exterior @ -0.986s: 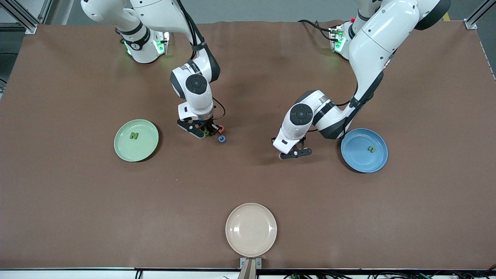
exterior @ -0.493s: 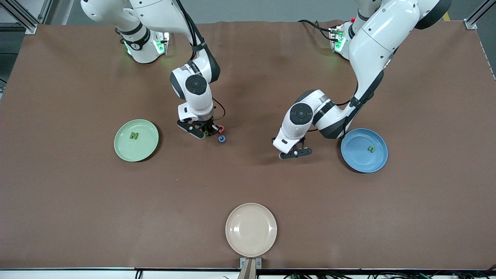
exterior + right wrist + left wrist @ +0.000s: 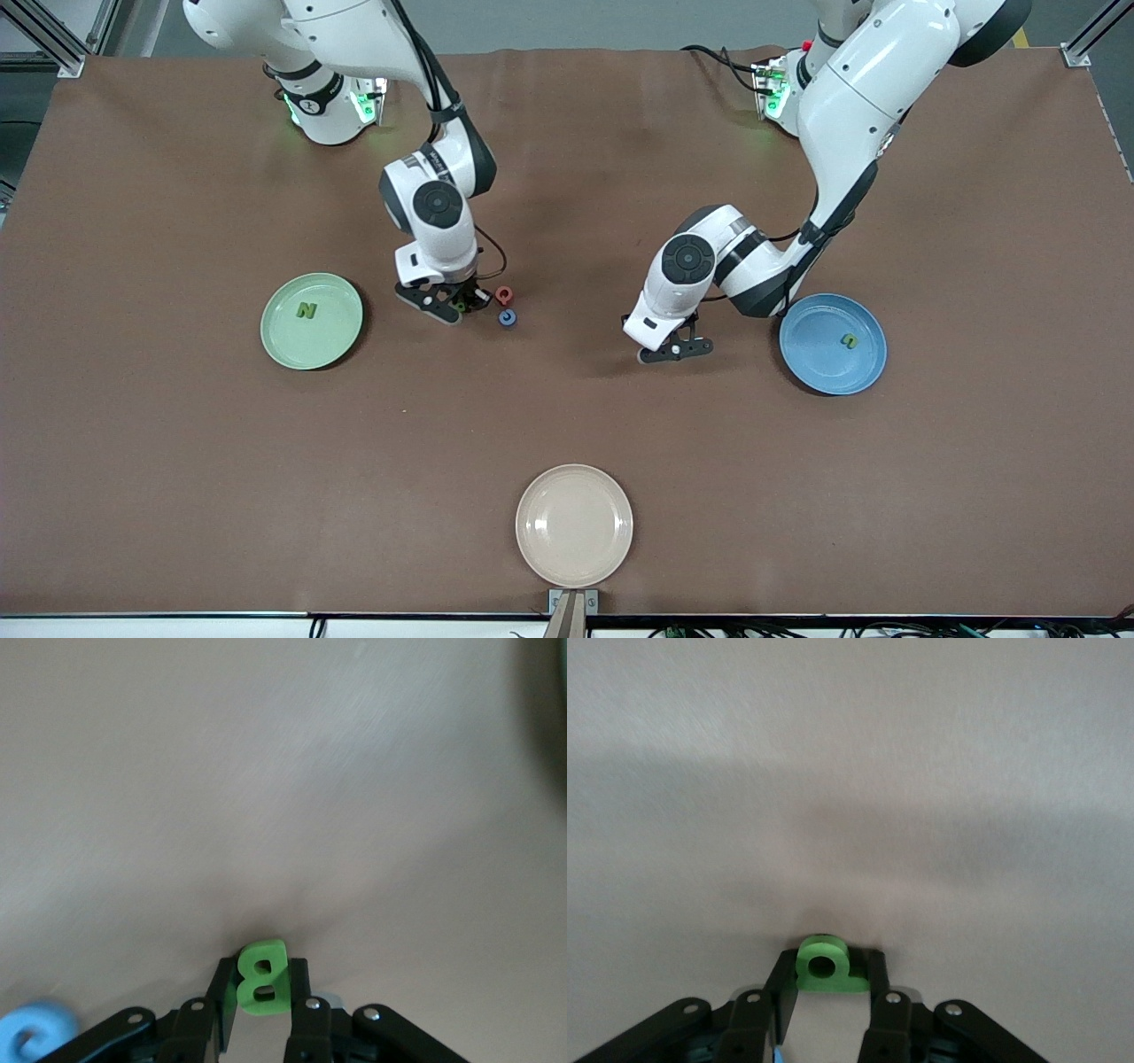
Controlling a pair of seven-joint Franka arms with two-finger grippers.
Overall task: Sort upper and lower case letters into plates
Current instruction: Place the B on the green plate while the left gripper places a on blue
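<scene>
right fingers (image 3: 263, 997): pinching green B (image 3: 263, 979) | left fingers (image 3: 831, 992): pinching green p (image 3: 825, 965)

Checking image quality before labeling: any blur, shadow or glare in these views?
Front view: sharp, even light, soft arm shadows on the table, no glare. Left wrist view: green letter in the left gripper crisp, shadow band above. Right wrist view: green B in the right gripper clear, blue letter blurred.

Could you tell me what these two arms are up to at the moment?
They are sorting small letters into plates. The right hand is shut on a green B; the left hand grips a green letter. An N lies in the pale green plate, another letter in the blue plate.
</scene>
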